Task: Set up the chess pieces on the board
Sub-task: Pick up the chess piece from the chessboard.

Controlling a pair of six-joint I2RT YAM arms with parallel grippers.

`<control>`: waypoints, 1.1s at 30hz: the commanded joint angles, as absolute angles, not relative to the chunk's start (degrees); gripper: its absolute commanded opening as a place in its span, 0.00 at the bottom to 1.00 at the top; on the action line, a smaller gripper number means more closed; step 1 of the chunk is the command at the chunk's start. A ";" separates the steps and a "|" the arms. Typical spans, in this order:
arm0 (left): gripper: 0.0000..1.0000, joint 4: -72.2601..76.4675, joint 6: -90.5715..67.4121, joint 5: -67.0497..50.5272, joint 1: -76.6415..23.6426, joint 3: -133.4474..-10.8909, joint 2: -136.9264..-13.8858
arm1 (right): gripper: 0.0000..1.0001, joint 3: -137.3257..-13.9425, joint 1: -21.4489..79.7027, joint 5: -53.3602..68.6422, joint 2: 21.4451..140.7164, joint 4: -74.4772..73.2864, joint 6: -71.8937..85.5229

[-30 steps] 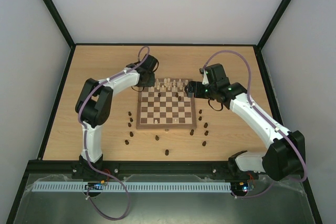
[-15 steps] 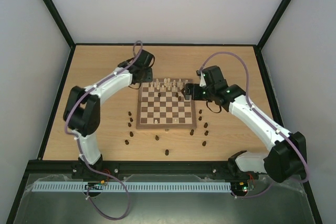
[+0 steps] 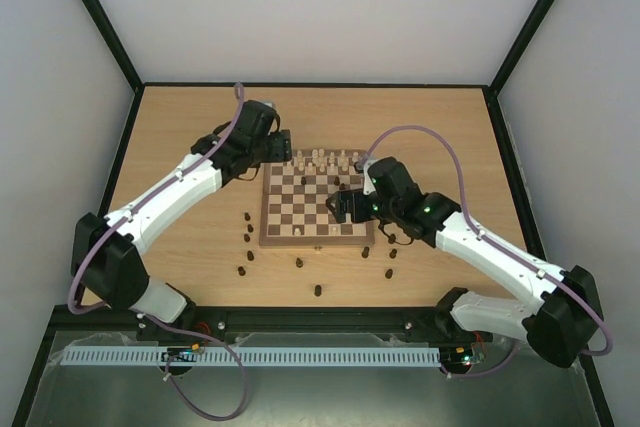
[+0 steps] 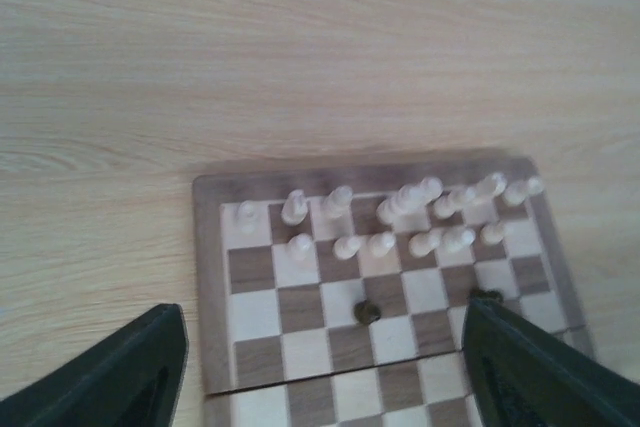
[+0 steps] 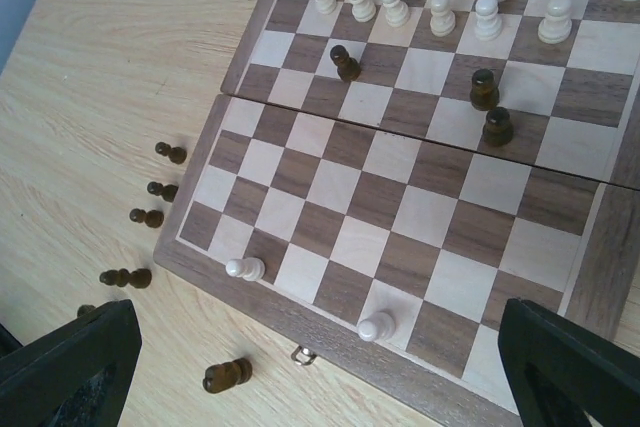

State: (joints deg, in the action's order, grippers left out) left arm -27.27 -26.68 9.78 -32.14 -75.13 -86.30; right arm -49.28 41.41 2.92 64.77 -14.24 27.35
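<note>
Well, right gripper (image 5: 320, 377) and left gripper (image 4: 325, 372) hang spread wide at the checked wooden board (image 5: 605, 257). I'd centre squarely on one stray dark-brown pawn (image 5: 345, 62) before closing.

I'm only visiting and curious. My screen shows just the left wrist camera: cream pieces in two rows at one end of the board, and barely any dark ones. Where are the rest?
Observer: Most dark pieces are off the board, scattered on the table along its left, near and right sides.
Visitor: Are any cream ones out of place?
Observer: Yes, two cream pieces sit on the row nearest the clasp, at the opposite end from the others.
Visitor: What is the other arm doing?
Observer: The right end effector is open and empty, above the near half of the board.
</note>
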 commanded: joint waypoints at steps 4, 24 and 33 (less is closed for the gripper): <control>0.99 -24.55 -27.41 9.49 -32.22 -71.53 -80.89 | 0.99 -46.74 42.07 -0.04 62.11 -10.65 28.25; 0.99 -19.98 -28.69 6.65 -32.78 -60.13 -68.16 | 0.99 -47.36 42.09 -10.98 52.25 -10.69 30.84; 0.99 -19.03 -28.60 3.51 -32.75 -55.09 -66.03 | 0.99 -65.62 42.00 -18.47 71.17 -24.16 26.82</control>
State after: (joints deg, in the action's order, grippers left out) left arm -20.38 -28.58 6.07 -32.62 -55.46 -66.61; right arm -60.03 41.76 -14.37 64.29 -17.06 29.52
